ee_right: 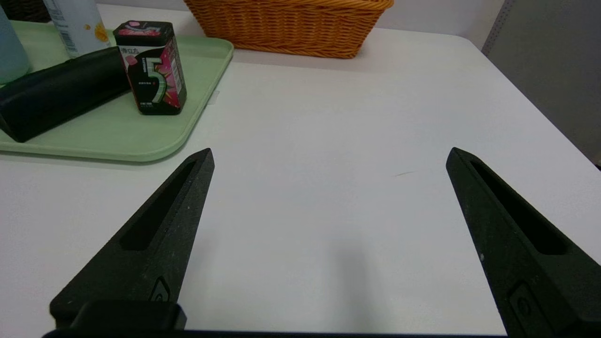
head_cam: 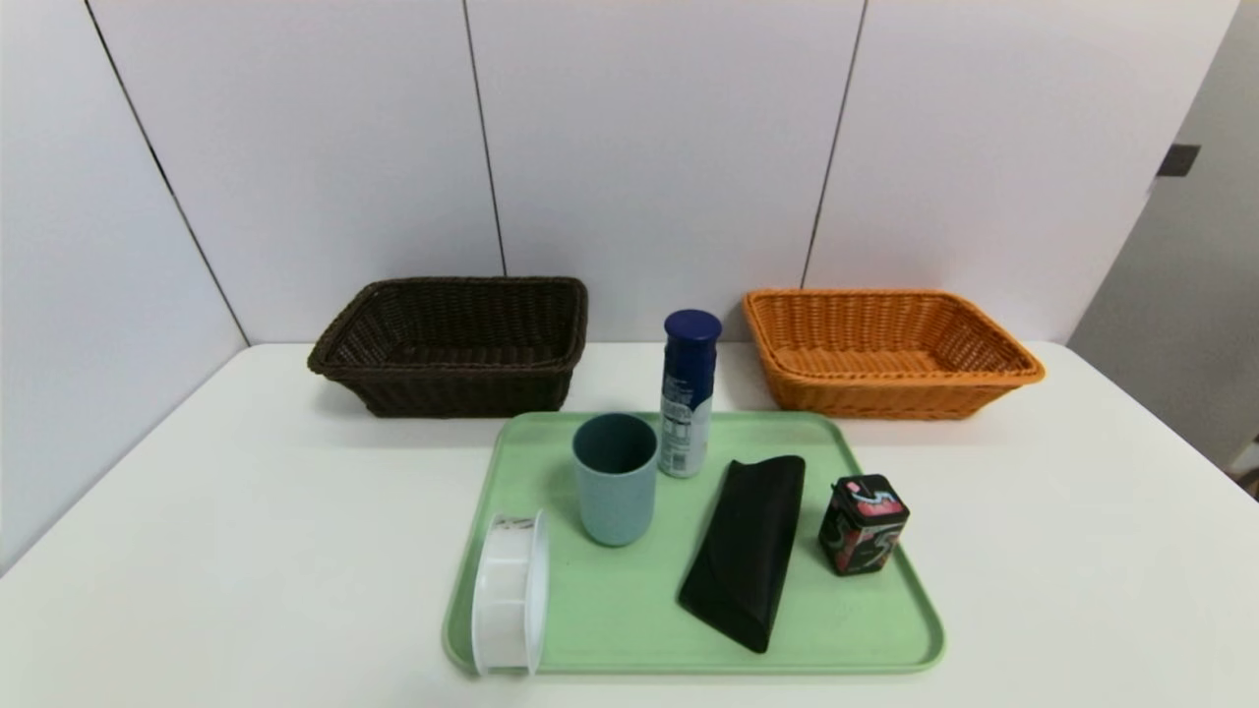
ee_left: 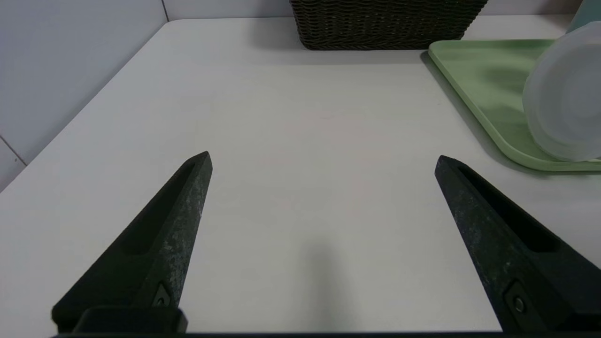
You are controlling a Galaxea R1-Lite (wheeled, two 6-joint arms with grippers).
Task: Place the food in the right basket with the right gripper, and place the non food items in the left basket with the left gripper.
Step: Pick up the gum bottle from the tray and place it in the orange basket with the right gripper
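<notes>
Sitting on a white table [head_cam: 246,551], a green tray [head_cam: 629,629] holds the items: white tub [head_cam: 509,593] on its side at near-left corner, teal cup [head_cam: 615,478] w/ blue spray can [head_cam: 687,393] just beyond it, black case [head_cam: 745,548] in the middle, gum tin [head_cam: 863,524] at right. Dark basket [head_cam: 454,343] far left, orange basket [head_cam: 885,350] far right. Left gripper [ee_left: 321,162] hovers over bare table left of tray, fingers spread, empty. Right gripper [ee_right: 328,159] likewise right of tray, spread, empty.

Head view high, facing down at tray [head_cam: 629,610]; 2 wrist views low over table [ee_left: 300,141], sharing tray edges.
</notes>
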